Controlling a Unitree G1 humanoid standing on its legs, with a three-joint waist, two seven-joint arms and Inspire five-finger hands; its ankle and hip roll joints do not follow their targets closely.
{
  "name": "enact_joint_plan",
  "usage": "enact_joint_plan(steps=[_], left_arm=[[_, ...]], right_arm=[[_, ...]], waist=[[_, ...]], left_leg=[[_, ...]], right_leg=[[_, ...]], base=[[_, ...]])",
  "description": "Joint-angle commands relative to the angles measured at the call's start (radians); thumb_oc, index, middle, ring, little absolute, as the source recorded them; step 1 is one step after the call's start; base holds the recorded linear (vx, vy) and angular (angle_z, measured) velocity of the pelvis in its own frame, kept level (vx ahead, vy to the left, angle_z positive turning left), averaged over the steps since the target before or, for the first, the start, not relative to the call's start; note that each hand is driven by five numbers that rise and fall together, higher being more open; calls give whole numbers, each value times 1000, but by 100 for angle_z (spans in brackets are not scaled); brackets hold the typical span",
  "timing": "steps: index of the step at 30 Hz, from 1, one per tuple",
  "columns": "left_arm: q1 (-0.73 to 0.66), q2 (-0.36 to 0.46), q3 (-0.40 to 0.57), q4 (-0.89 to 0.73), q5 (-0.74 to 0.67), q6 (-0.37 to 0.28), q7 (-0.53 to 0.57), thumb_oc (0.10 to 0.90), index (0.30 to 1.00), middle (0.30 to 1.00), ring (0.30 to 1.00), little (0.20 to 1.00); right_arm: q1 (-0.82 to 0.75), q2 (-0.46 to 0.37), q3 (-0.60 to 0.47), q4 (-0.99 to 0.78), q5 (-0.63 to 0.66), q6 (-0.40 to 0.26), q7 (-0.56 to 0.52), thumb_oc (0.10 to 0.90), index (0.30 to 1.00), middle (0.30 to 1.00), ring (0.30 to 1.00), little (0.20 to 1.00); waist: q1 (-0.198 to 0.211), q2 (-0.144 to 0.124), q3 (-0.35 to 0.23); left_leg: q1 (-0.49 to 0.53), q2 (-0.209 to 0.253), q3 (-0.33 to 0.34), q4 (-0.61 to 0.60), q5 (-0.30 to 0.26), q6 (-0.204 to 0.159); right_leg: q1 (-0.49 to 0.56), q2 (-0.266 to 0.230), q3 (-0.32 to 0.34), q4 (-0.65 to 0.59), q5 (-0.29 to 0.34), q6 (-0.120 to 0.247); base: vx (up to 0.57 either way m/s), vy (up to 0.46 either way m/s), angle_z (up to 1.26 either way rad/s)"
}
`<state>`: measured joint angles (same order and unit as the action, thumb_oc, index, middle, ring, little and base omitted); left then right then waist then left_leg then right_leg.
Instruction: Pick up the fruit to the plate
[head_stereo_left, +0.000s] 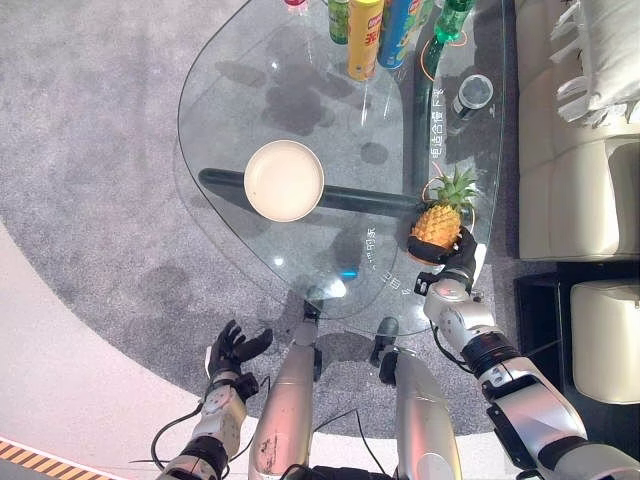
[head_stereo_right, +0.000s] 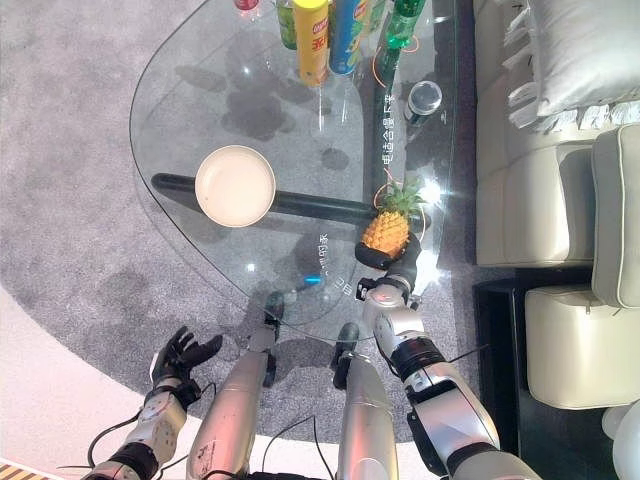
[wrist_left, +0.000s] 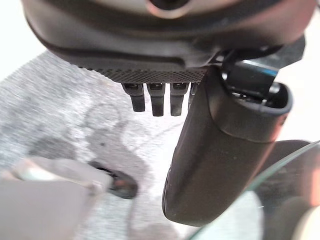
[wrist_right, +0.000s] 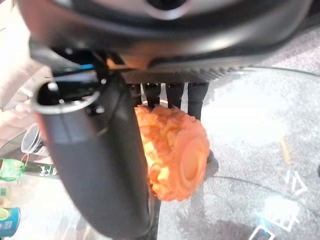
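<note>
**Pineapple in the right hand at the surface's right edge**

The pineapple (head_stereo_left: 438, 224) is small, with an orange-yellow knobbly body and a green leafy crown pointing away from the robot. It sits at the near right part of the glass surface (head_stereo_left: 300, 120), held by the right hand (head_stereo_left: 455, 258), whose fingers (wrist_right: 170, 94) curl around the near, lower end of the fruit, leaving the side toward the crown free. The right wrist view shows what the head views cannot: the fruit's flat round base end, facing the camera, and the fingertips touching its rind. The head views show the crown and the fruit's place on the surface.

The plate (head_stereo_left: 284, 180), round and cream-coloured, lies well apart from the pineapple, toward the left and middle of the surface. Cans and bottles (head_stereo_left: 364, 38) stand at the far edge, with a glass (head_stereo_left: 472, 95) near them. A pale sofa (head_stereo_left: 570, 130) stands to the right.

The left hand (head_stereo_left: 232, 352) hangs low beside the surface over the grey carpet (head_stereo_left: 90, 150), fingers (wrist_left: 150, 97) relaxed and holding nothing.
</note>
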<state>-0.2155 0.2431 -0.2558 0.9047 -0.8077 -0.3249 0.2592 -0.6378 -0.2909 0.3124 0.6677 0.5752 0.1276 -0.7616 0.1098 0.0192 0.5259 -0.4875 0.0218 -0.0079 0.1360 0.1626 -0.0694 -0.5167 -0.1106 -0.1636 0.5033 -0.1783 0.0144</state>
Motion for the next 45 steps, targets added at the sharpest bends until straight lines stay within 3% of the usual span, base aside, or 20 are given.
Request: enact_joint_plan(steps=[1, 5, 12, 16, 21, 26, 31, 32, 37, 45], left_arm=[[-10, 23, 42, -55, -24, -104, 59, 800, 900, 900, 900, 900], [-8, 44, 79, -121, -33, -167, 78, 800, 900, 900, 900, 900], [0, 64, 121, -238, -30, -207, 72, 800, 900, 900, 900, 900], [17, 63, 135, -346, -45, -214, 6, 800, 900, 900, 900, 900], [37, 72, 108, -556, -57, -123, -84, 800, 900, 900, 900, 900], [38, 104, 39, -743, -193, 33, -282, 800, 900, 900, 900, 900], [32, 146, 11, -813, -260, 85, -366, 800, 900, 900, 900, 900], [22, 172, -4, -841, -317, 122, -431, 800, 900, 900, 900, 900], [-2, 207, -32, -875, -348, 172, -499, 800, 900, 900, 900, 900], [-23, 239, -72, -906, -368, 247, -550, 800, 900, 900, 900, 900]], right_arm=[[10, -21, -26, -170, -75, -99, -21, 100, 300, 300, 300, 200], [75, -26, -48, -311, -134, -130, 17, 100, 300, 300, 300, 200], [143, -26, -79, -487, -222, -153, 100, 100, 300, 300, 300, 200], [189, -24, -90, -589, -287, -185, 197, 100, 300, 300, 300, 200], [201, -42, -83, -670, -388, -236, 335, 100, 300, 300, 300, 200], [181, -108, -60, -721, -460, -292, 462, 100, 300, 300, 300, 200], [185, -157, -47, -746, -451, -324, 558, 100, 300, 300, 300, 200], [185, -190, -26, -771, -446, -346, 630, 100, 300, 300, 300, 200], [162, -238, 23, -813, -451, -375, 745, 100, 300, 300, 300, 200], [127, -296, 108, -882, -435, -365, 867, 100, 300, 300, 300, 200]], waist=[[-13, -30, -6], [-30, -38, -6], [-43, -43, -6], [-49, -40, -6], [-45, -36, -6], [-48, -29, -6], [-55, -28, -6], [-60, -29, -6], [-62, -34, -6], [-61, -41, -6]], left_leg=[[38, -55, 45, 127, -168, 57], [71, -45, 50, 129, -171, 57], [110, -37, 53, 135, -175, 59], [127, -34, 54, 144, -177, 61], [132, -36, 53, 155, -182, 65], [121, -38, 61, 169, -185, 69], [119, -38, 69, 176, -189, 71], [116, -38, 73, 184, -190, 73], [107, -38, 77, 202, -195, 73], [102, -44, 77, 208, -199, 76]], right_leg=[[92, 4, -30, -264, 187, 19], [127, 11, -30, -261, 175, 14], [168, 19, -27, -253, 160, 10], [189, 20, -25, -251, 157, 10], [202, 18, -29, -252, 159, 10], [196, 14, -26, -252, 168, 15], [196, 12, -22, -253, 171, 18], [194, 9, -18, -251, 174, 20], [187, 4, -14, -244, 177, 25], [182, 2, -5, -244, 180, 31]], base=[[12, -35, -1], [17, -28, -1], [30, -26, 0], [33, -13, 0], [8, -7, 0], [0, 0, 0], [-1, 18, -3], [-1, 23, -7], [0, 5, -1], [0, 0, 0]])
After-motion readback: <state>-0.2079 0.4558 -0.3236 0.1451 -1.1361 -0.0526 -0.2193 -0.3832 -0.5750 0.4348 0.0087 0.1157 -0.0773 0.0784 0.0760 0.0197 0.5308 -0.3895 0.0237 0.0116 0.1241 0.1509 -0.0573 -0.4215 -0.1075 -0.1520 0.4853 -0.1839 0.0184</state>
